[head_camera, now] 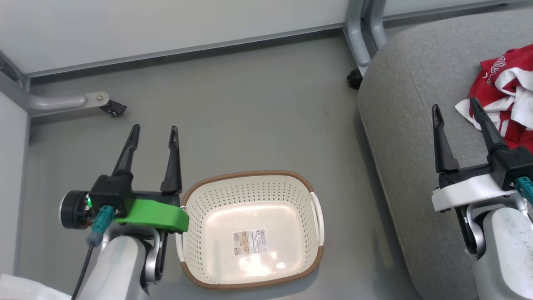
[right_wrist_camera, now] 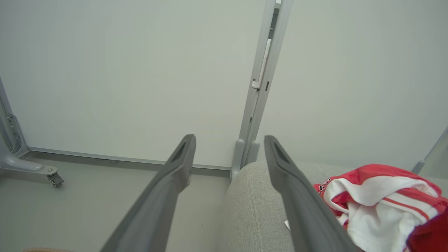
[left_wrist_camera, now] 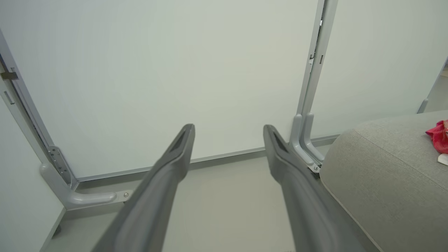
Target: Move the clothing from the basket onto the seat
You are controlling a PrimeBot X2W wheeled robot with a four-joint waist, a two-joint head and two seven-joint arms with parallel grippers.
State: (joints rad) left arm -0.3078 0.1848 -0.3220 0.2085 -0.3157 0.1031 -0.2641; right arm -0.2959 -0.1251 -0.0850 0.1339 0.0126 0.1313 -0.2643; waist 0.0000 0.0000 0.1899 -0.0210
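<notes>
Nearest, at 6 o'clock in the head view, the laundry basket [head_camera: 250, 174] stands on the grey floor [head_camera: 258, 104]. It holds nothing but a barcode label [head_camera: 250, 242] stuck to its bottom. At 8 o'clock the left jaws are released, their two dark fingers [head_camera: 171, 162] spread with only floor between them and pointing toward 12 o'clock. The green bracket [head_camera: 152, 214] behind them overlaps the basket's rim at its 9 o'clock side; whether the two touch I cannot tell.

At 4 o'clock the right jaws are likewise released and grasp nothing. They hover above the sofa cushion [head_camera: 408, 125], which fills the head view from 1 to 5 o'clock, well apart from the basket.

Farther along, at 2 o'clock, the sports jersey [head_camera: 506, 89] lies crumpled on that cushion, red with white panels and stripes and fully outside the basket. The tip of the finger on the 3 o'clock side crosses the jersey's white hem in the head view. In the right wrist view the same finger runs just beside the fabric, so contact cannot be judged. In the left wrist view a scrap of the red cloth shows at 3 o'clock on the cushion.

Farthest off, white partition panels [head_camera: 166, 25] in grey metal frames close the floor at 12 o'clock, with one black caster [head_camera: 113, 108] at 10 o'clock and another [head_camera: 354, 79] beside the cushion's far corner.
</notes>
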